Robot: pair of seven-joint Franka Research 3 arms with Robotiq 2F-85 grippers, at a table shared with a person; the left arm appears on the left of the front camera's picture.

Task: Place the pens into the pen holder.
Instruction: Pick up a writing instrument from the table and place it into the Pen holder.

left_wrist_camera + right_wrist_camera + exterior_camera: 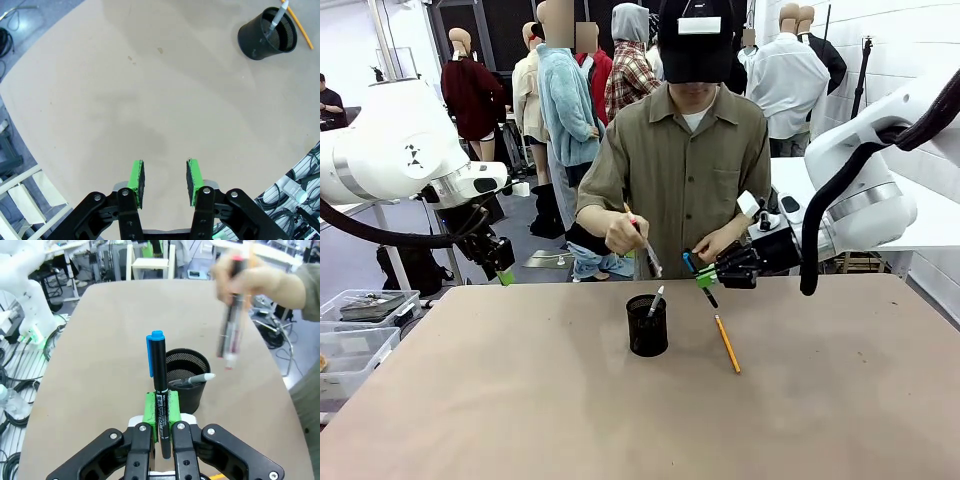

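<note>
- Black mesh pen holder (647,330) stands upright mid-table, w/ a white-silver pen (655,300) in it, leaning on the rim.
- My right gripper (705,277) is clamped on the blue pen (160,390), just right of the holder and a bit behind it on the front cam. On the wrist cam the pen's blue cap end sticks out past the pads, w/ the holder right behind it.
- My left gripper (165,180) is partly open w/ nothing between the pads. It's over bare table (125,100) on the left side, well apart from the holder.
- Flat on the table just right of the holder is the yellow-orange pencil (727,343), not touching it afaict.
- Person across the table has one hand (618,235) up holding the pen w/ the pink-red end (642,240), tilted, above and behind the holder. It's blurry on the right wrist cam.
- Their other hand (722,240) is close to my right gripper, but I can't tell if they're touching.
</note>
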